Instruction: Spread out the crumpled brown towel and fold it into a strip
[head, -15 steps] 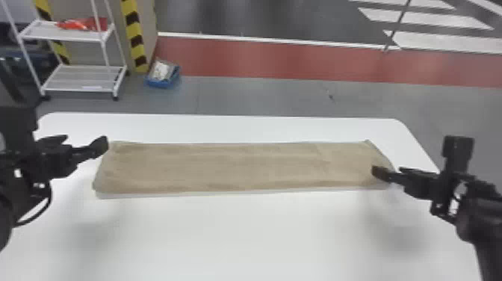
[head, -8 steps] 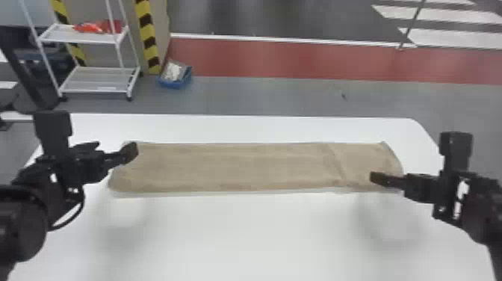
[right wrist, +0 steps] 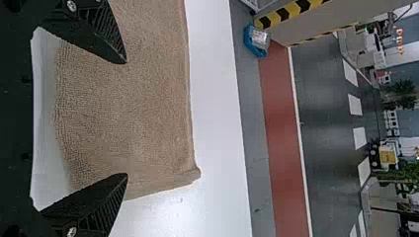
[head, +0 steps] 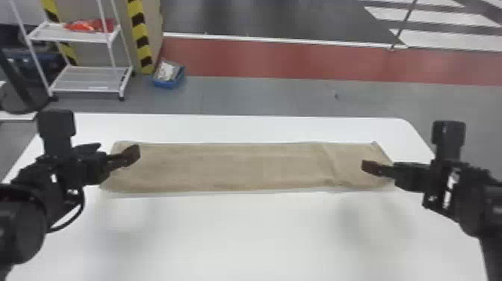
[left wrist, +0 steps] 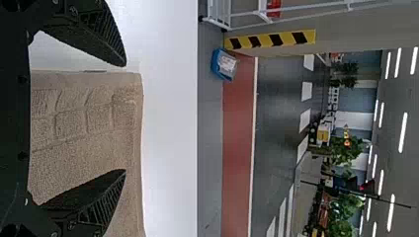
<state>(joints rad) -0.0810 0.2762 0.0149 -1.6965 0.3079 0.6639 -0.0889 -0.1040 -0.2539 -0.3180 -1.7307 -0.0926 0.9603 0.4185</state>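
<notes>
the brown towel (head: 239, 168) lies as a long strip near the far edge of the tabletop (head: 261, 231). left gripper (left wrist: 123, 118) and right gripper (right wrist: 127, 118), fingers spread, are at its ends; a low sideways sweep could snag the pile and skew the layers.

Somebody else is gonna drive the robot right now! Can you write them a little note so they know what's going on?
Left pincer: open, nothing in it, over the left end of the towel.
Right pincer: open, nothing in it, over the right end.
Towel: on the white table, lying side to side in front of the robot.
Done: the towel is spread out in a long strip.
Left: maybe smooth the crease near its right end and the slightly uneven right edge, then probably move both arms away.
</notes>
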